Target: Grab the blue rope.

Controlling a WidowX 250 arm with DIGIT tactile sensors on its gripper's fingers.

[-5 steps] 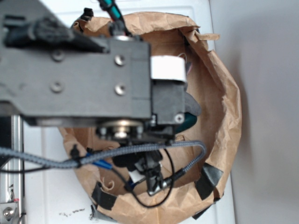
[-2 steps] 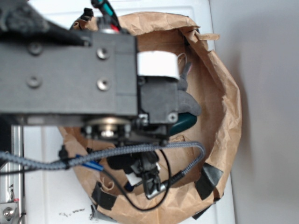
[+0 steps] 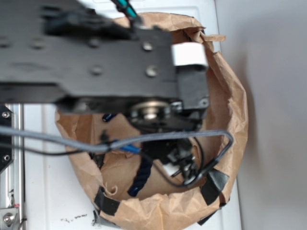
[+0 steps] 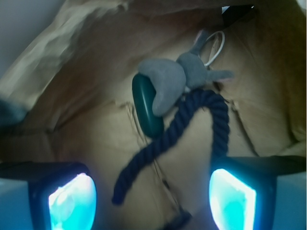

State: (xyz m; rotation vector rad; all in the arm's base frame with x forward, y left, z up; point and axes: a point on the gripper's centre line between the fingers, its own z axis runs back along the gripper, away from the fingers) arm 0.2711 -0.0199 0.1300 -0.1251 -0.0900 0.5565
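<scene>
I've swung the arm right over the paper bag [image 3: 230, 96], uncovering the blue rope [image 4: 187, 124] on its floor beside the grey plush [image 4: 177, 79]; my gripper [image 4: 153, 199] hangs spread and empty above it.

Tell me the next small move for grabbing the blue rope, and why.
Probably ease the gripper forward and down onto the blue rope. In the wrist view the jaws stand open with nothing between them, and the rope's long strand runs ahead between the two fingers. Its far bend lies against the grey plush toy and the dark green object, so aim for the near, free stretch.
</scene>
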